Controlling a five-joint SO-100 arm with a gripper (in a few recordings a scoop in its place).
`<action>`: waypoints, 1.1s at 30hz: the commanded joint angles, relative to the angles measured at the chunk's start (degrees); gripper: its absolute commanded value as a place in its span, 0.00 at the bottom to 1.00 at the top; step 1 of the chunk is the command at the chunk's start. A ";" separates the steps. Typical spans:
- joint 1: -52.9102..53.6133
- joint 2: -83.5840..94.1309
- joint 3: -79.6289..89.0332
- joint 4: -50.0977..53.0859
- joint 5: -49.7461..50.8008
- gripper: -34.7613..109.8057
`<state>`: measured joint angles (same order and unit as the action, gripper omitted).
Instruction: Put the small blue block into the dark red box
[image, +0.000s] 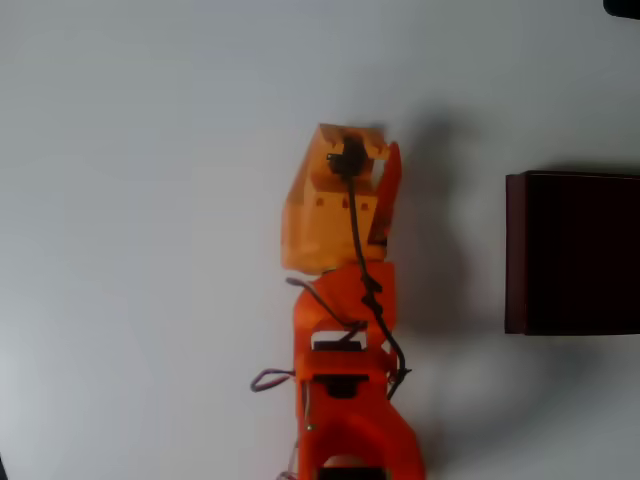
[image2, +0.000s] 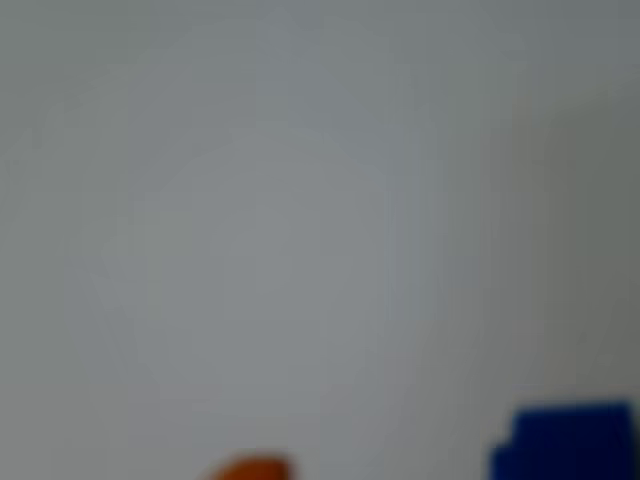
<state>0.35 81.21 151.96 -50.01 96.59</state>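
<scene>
In the wrist view, the small blue block (image2: 565, 442) is a blurred blue shape at the bottom right corner, lying on the white table. An orange fingertip (image2: 250, 468) pokes in at the bottom edge, to the left of the block. Seen from overhead, my orange gripper (image: 355, 140) points down at the middle of the table, and its own body hides the block. The dark red box (image: 572, 252) stands at the right edge, well to the right of the gripper, with its dark interior facing up.
The white table (image: 150, 200) spreads wide to the left and behind the gripper. My arm (image: 345, 400) comes in from the bottom edge. A small dark object (image: 622, 6) sits at the top right corner.
</scene>
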 joint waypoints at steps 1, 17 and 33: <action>0.00 -1.58 -0.70 -4.66 0.35 0.47; -0.88 -13.27 -3.25 -15.91 -0.79 0.47; -0.62 -20.30 -6.24 -23.91 -5.27 0.46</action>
<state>0.26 60.91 146.69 -71.02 91.41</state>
